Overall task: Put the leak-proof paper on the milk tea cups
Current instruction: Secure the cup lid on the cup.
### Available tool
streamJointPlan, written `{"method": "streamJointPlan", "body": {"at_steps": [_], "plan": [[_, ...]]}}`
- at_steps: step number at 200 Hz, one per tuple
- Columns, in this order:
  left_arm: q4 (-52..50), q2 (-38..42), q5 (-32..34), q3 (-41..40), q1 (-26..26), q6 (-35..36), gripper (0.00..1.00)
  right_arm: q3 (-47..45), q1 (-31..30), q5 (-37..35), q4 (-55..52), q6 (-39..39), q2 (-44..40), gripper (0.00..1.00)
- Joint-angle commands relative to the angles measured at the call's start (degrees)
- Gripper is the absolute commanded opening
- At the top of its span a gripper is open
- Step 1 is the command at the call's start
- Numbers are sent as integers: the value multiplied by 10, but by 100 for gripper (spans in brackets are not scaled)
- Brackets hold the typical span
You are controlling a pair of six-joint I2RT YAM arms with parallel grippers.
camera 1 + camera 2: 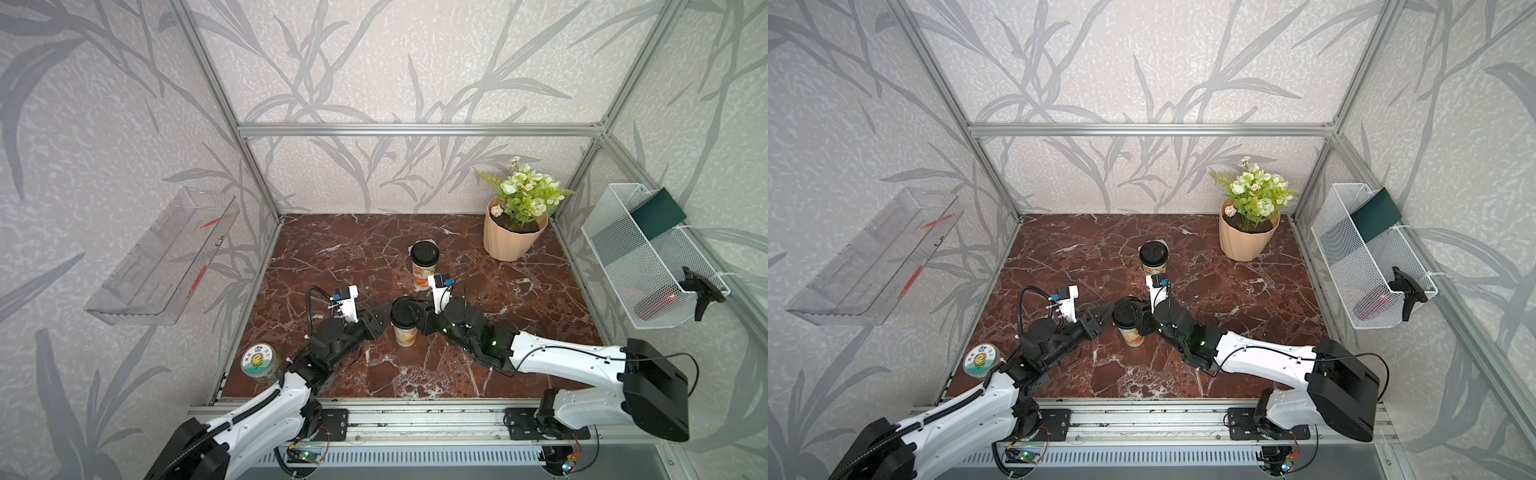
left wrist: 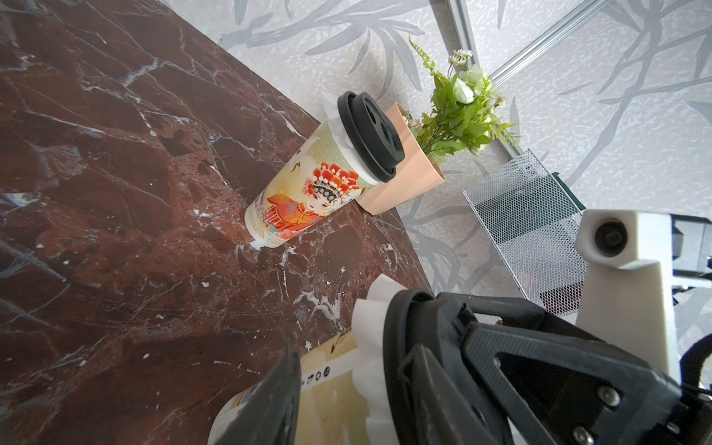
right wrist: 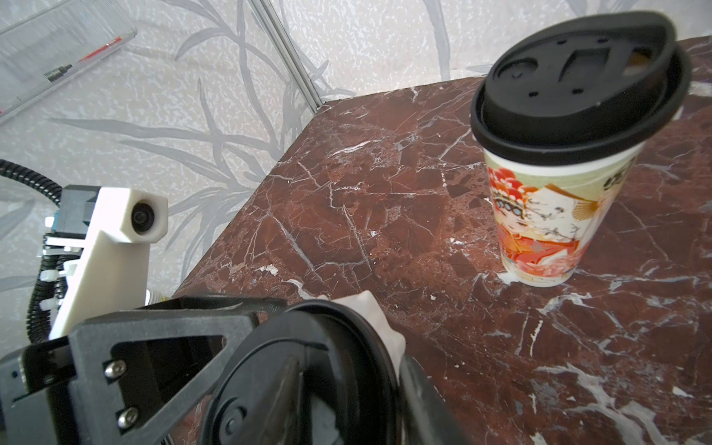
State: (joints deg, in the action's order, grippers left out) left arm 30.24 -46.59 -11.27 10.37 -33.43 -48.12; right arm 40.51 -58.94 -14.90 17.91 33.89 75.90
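Note:
Two milk tea cups stand on the red marble top, each under a black lid. The far cup (image 1: 424, 266) (image 1: 1153, 262) (image 2: 304, 192) (image 3: 551, 215) stands free, with leak-proof paper (image 2: 334, 111) poking out from under its lid. The near cup (image 1: 405, 334) (image 1: 1133, 334) (image 2: 331, 400) sits between both grippers. White crimped leak-proof paper (image 2: 370, 312) (image 3: 371, 308) sticks out under its lid (image 3: 300, 377). My left gripper (image 2: 350, 370) (image 1: 384, 318) has one finger on the cup wall and one on the lid. My right gripper (image 3: 346, 370) (image 1: 420, 318) clasps the lid likewise from the opposite side.
A peach plant pot (image 1: 513, 239) stands at the back right. A round can with a printed top (image 1: 259, 361) sits at the front left corner. A white wire basket (image 1: 648, 257) hangs on the right wall and a clear shelf (image 1: 162, 257) on the left wall.

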Motion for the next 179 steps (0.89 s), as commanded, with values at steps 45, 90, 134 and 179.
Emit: {"method": "streamJointPlan", "body": {"at_steps": [45, 90, 134, 179], "plan": [[-303, 36, 46, 146, 11, 113, 58, 64, 22, -5, -193, -77, 4, 46], [-323, 5, 35, 221, 13, 139, 59, 109, 23, 6, -207, -99, 6, 48], [-334, 11, 36, 232, 16, 144, 59, 127, 23, 29, -205, -105, 17, 49], [-334, 21, 39, 224, 17, 144, 60, 140, 23, 61, -199, -99, 34, 51]]}}
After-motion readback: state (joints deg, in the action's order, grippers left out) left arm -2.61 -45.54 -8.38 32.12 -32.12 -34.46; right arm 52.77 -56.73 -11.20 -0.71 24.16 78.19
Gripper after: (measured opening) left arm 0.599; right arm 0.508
